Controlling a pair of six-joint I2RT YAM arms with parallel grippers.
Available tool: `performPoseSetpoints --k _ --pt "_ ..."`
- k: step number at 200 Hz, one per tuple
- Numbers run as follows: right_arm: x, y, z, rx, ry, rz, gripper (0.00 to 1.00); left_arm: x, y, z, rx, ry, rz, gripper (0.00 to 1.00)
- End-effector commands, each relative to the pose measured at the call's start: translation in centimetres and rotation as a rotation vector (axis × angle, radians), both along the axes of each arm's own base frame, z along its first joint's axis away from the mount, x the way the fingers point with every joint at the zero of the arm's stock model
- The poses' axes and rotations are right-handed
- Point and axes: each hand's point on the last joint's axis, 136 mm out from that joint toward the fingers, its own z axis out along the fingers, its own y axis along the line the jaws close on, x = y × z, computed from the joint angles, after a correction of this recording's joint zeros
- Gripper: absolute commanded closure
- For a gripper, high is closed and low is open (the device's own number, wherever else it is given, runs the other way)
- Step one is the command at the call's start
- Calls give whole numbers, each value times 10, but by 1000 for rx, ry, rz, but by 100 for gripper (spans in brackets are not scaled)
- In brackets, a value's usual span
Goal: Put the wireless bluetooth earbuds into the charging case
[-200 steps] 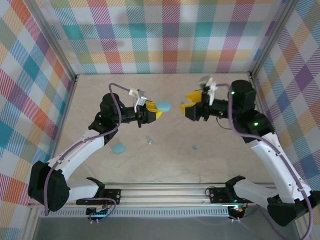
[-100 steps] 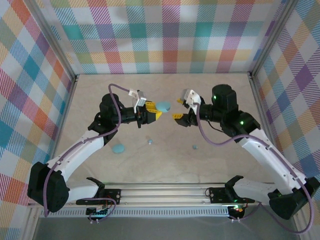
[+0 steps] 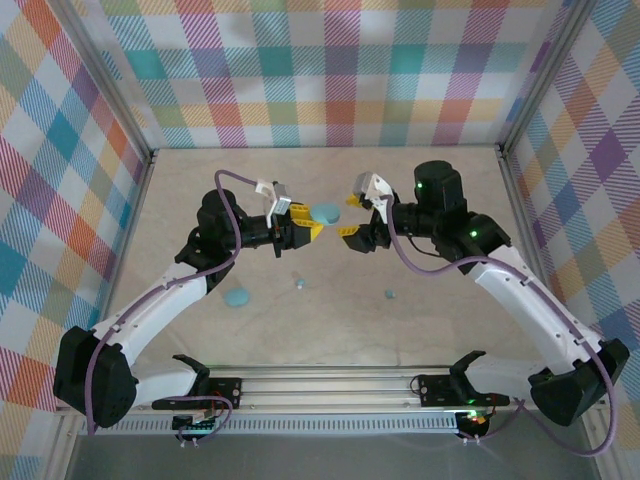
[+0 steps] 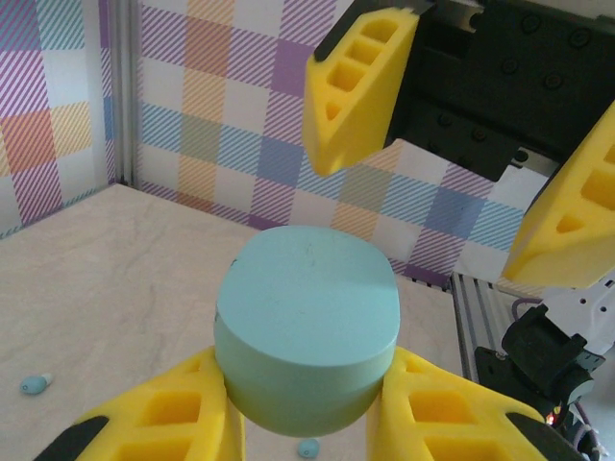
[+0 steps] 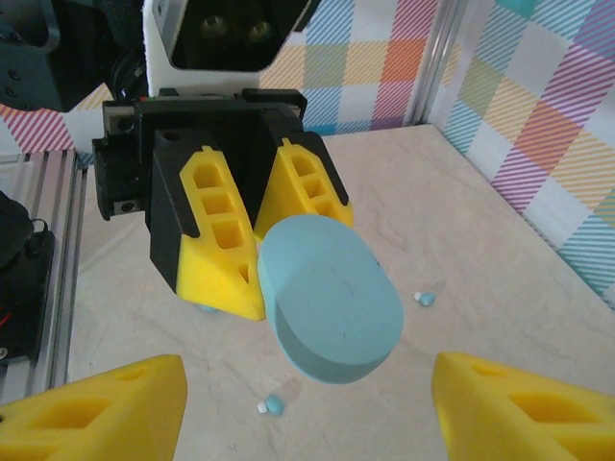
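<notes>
Two small pale-blue bits lie loose on the near half of the counter [image 3: 400, 335]: the left earbud [image 3: 300, 284] near the middle and the right earbud [image 3: 390, 294] well apart from it, to the right. Left of the left earbud, a round light-blue loose case [image 3: 237, 297] sits flat on the counter, near the left arm [image 3: 160, 300], with no claw on it. Farther back, both arms reach toward the middle and their claws face each other above the counter. The left claw [image 3: 314, 227] is pinching the held case [image 3: 326, 212], a second light-blue rounded puck. Seen from the left wrist, its yellow fingers [image 4: 219, 423] press against the two sides of the puck's lower part, and the flat face tilts up. The right claw [image 3: 350, 218] stands just to the right of the held case, spread wide. From the right wrist, its own two yellow fingertips [image 5: 115, 403] sit far apart at the bottom corners, with the puck between and beyond them, touching neither. From the left wrist the same two fingers show above and to the right of the puck, also apart from it. Both earbuds lie nearer than the claws, apart from either case. Plaid walls [image 3: 330, 70] close the far side and both flanks.
</notes>
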Motion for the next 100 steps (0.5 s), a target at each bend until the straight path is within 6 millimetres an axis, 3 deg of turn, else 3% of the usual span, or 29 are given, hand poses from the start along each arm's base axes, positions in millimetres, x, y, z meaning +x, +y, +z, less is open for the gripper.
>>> performPoseSetpoints --k 1,58,100 --pt "-1 4 7 27 47 17 32 -7 2 14 -18 -74 -10 88" --pt "18 6 13 32 60 -55 32 -12 -2 13 -11 -71 -25 88" --pt "24 6 6 17 70 -79 32 -16 -2 12 -6 -71 -31 88"
